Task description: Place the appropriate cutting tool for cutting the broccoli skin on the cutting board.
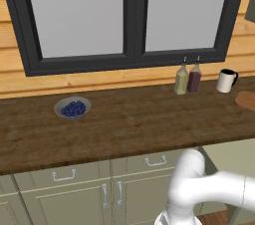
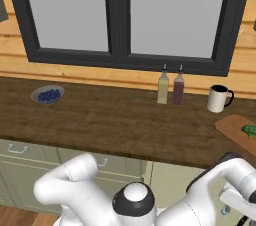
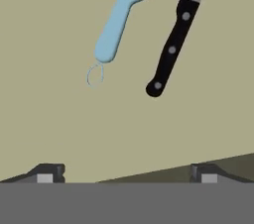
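Note:
In the hand view, a light blue peeler with a thin wire loop at its handle end lies on a flat olive surface. Beside it lies a knife with a black riveted handle. My gripper is open above them with nothing between its fingertips, both tools lying ahead of the tips. The tan cutting board rests at the right end of the dark counter, with green broccoli on it. My arm bends down low at the right, in front of the cabinets.
A bowl of blueberries sits on the counter's left. Two bottles and a white mug stand along the back wall under the window. Olive cabinet drawers and doors run below the counter.

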